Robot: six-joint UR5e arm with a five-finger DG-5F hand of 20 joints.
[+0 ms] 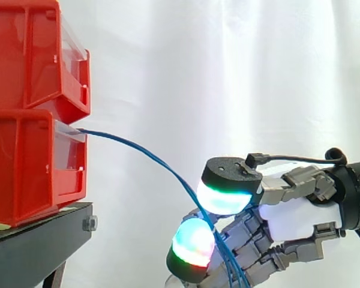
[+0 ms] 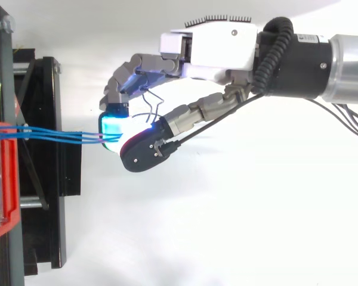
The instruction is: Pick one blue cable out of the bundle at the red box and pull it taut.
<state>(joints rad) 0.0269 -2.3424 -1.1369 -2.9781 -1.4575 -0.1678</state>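
Thin blue cables (image 1: 145,151) run out of the lower red plastic bin (image 1: 24,174) on its black metal stand (image 1: 42,234) and curve down into the robot's hand (image 1: 291,219) — slack, not yet taut. You are at the picking step. The glowing pads (image 2: 111,126) of curled fingers and thumb pinch the strands, but several reach the pinch, and you cannot tell whether one alone is held. Next, by my judgement: single out one strand, then draw away from the bin. The hand lies level, fingertips toward the bin, well apart from it.
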